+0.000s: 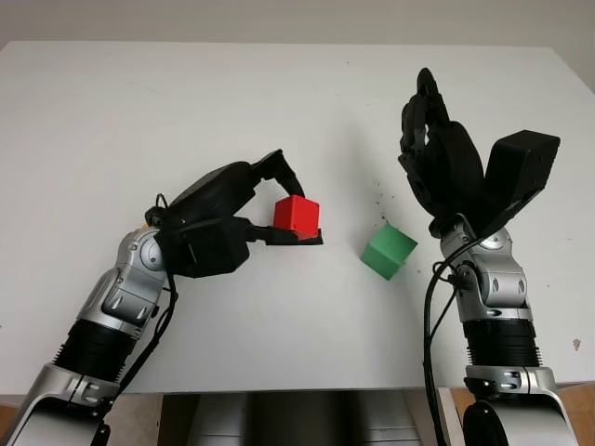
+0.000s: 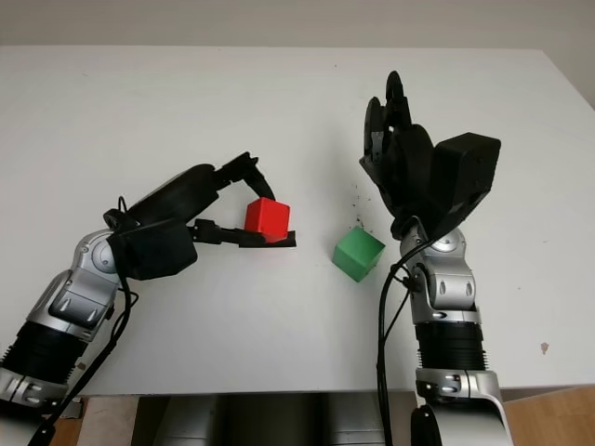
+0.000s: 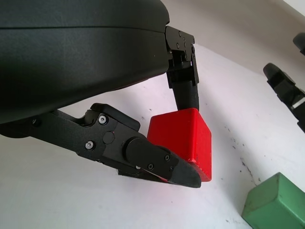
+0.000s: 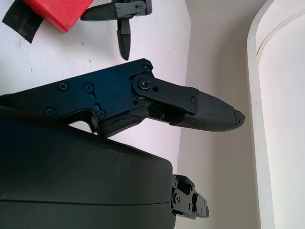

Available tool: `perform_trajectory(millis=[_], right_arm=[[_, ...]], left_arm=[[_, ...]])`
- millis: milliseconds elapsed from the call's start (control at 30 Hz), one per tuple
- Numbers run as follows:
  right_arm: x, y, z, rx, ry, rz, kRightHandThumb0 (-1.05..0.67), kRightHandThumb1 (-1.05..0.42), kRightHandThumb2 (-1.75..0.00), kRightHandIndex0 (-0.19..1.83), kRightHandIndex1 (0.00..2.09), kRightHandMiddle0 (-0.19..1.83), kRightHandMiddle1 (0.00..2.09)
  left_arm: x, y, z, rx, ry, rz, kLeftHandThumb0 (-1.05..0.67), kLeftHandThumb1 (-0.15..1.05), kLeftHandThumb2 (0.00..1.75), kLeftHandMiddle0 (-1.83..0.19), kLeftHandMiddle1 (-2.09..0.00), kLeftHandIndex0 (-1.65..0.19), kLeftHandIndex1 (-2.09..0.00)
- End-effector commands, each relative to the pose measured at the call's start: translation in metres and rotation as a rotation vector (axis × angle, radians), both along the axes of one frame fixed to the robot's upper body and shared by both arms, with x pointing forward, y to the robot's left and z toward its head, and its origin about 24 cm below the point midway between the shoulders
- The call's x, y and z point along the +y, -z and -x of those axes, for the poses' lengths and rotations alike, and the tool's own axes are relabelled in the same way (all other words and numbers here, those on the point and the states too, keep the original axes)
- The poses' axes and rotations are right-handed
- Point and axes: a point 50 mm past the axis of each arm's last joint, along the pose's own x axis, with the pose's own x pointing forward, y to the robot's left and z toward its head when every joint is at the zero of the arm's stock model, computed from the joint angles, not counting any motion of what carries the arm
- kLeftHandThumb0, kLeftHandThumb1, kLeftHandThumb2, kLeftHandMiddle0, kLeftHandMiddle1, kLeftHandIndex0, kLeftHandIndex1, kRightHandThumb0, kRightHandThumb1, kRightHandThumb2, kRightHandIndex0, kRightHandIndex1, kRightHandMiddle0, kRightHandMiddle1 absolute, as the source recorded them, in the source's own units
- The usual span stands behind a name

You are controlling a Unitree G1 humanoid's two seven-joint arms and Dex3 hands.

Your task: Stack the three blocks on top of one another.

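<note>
- Left hand (image 1: 279, 209) pinches the red block (image 1: 297, 215): one finger against its far side, the others against its near lower edge. Block is well clear of the white table (image 1: 139, 111).
- Green block (image 1: 389, 251) sits on the table just beside the red one, apart from it. Likely the base, so the red probably goes on top.
- Right hand (image 1: 437, 149) is raised beyond the green block, holding nothing, open, probably to keep that path clear.
- Left wrist view shows the fingertip (image 3: 183, 174) contact under the red block's edge; the eye views hide that.
- Two blocks visible; task names three.
</note>
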Motion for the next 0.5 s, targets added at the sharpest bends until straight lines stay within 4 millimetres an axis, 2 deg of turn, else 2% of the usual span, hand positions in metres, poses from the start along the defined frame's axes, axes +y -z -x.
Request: perform_trajectory(millis=[0, 467], right_arm=[[-0.0001, -0.0019, 0.0019, -0.011, 0.002, -0.002, -0.73, -1.05, -0.70, -0.19, 0.00, -0.19, 0.00], [-0.0002, -0.0027, 0.0017, -0.010, 0.002, -0.004, -0.74, -1.05, -0.69, -0.19, 0.00, -0.19, 0.00]], left_arm=[[-0.0054, -0.0010, 0.0011, -0.004, 0.019, -0.013, -0.45, 1.05, 0.14, -0.08, -0.05, -0.13, -1.72], [-0.0020, 0.0000, -0.0018, -0.062, -0.004, -0.070, -0.45, 1.05, 0.13, -0.11, -0.06, -0.16, -1.71]])
